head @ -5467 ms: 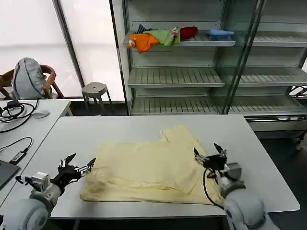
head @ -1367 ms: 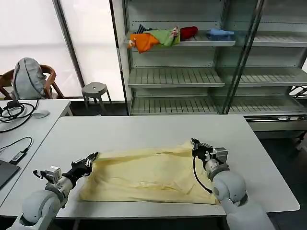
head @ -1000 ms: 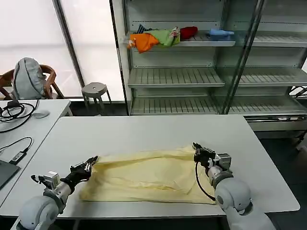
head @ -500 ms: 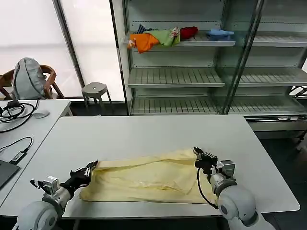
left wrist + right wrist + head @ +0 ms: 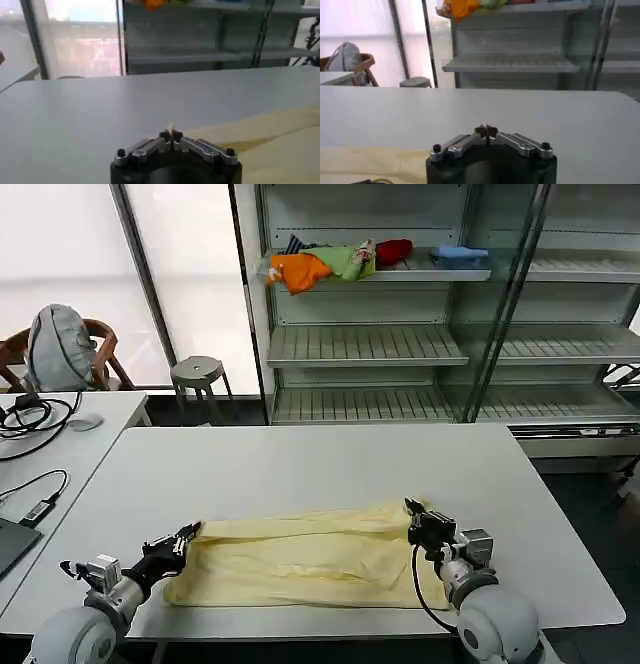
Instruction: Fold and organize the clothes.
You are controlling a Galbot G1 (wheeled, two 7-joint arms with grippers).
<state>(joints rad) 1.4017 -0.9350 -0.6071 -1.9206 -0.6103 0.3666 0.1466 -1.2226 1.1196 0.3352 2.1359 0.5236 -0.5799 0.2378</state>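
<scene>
Pale yellow T-shirt (image 5: 305, 559) lies folded into a long band near the front edge of the grey bench (image 5: 300, 459), its folded top layer hiding neckline and label. Left end effector (image 5: 184, 537) is closed on the shirt's left end, right end effector (image 5: 412, 514) closed on its right end; both arms reach in low from the front corners, forearms cut off by the picture's lower border. The left wrist view shows the fingertips (image 5: 171, 135) pressed together with a sliver of yellow cloth between them and more fabric trailing across the bench. The right wrist view shows the same pinch (image 5: 486, 131), with cloth (image 5: 370, 165) lying beside the housing.
</scene>
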